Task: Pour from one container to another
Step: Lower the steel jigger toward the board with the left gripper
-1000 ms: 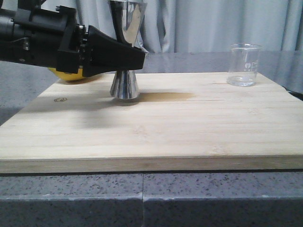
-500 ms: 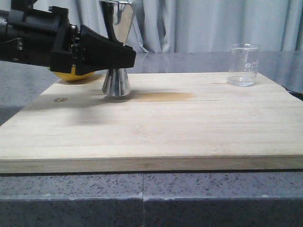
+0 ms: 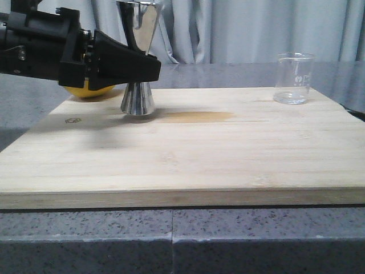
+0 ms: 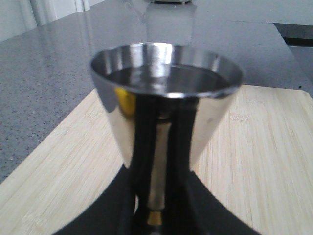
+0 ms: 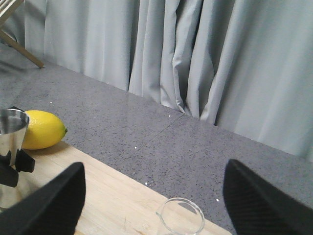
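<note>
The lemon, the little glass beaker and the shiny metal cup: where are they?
lemon (image 5: pixel 41 129), right wrist view, middle of its peel.
glass beaker (image 3: pixel 293 79), front view, its clear wall.
steel jigger (image 3: pixel 137 100), front view, its lower cone.

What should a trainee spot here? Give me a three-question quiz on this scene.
1. True or false: the glass beaker stands upright on the wooden board, untouched.
2. What is the left gripper shut on? A the beaker; B the steel jigger; C a lemon.
3. Name the yellow fruit at the board's far left corner.

Key: 1 true; 2 B; 3 lemon.
</note>
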{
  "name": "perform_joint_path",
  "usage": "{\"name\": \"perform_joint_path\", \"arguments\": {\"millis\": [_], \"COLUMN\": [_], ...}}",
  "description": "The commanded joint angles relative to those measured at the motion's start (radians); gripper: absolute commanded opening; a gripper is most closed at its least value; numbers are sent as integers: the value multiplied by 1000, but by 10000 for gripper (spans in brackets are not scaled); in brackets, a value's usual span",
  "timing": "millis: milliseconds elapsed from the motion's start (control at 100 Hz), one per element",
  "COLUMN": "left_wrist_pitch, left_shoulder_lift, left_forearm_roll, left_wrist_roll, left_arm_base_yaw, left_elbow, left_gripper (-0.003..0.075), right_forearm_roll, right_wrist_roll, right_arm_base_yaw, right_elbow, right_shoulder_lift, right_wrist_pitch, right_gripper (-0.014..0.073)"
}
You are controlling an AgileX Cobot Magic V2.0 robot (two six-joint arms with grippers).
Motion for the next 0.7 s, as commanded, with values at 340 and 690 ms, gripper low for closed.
{"name": "perform_joint_path", "arguments": {"millis": [340,690], "left_wrist_pitch": [116,110], "left_shoulder_lift": [-41,-41], "left_forearm_roll": [-87,-87], "left_wrist_roll": [2,3], "left_arm_base_yaw": [1,1], "left_elbow": [-27,-27], "left_gripper": [-19,-19], "right_forearm_roll": [23,23], "right_wrist_roll": [1,1], "right_arm_base_yaw": [0,0], "right_elbow": [-25,-25], "right_shoulder_lift": [-15,-15], "right_wrist_pitch": [-30,-30], "right_gripper": [534,534]}}
